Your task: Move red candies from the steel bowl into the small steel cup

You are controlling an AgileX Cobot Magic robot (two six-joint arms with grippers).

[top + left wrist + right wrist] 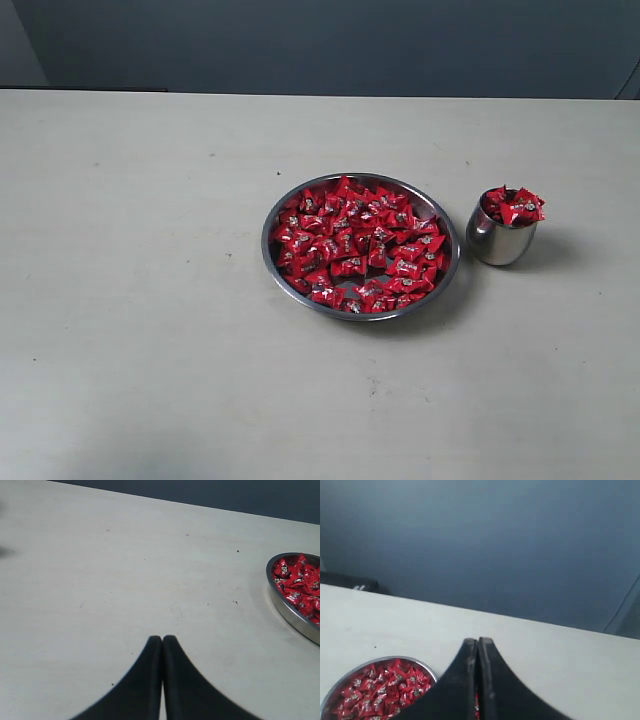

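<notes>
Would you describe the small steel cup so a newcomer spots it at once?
On the pale table, find the wide steel bowl of red candies. Just right of it in the exterior view stands the small steel cup: narrow, rounded, candy-heaped.

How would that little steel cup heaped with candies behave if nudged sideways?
The small steel cup looks narrow and rounded, so it could tip easily. The red candies heap above its rim, so some would likely spill. Its shiny metal probably feels slippery.
</notes>
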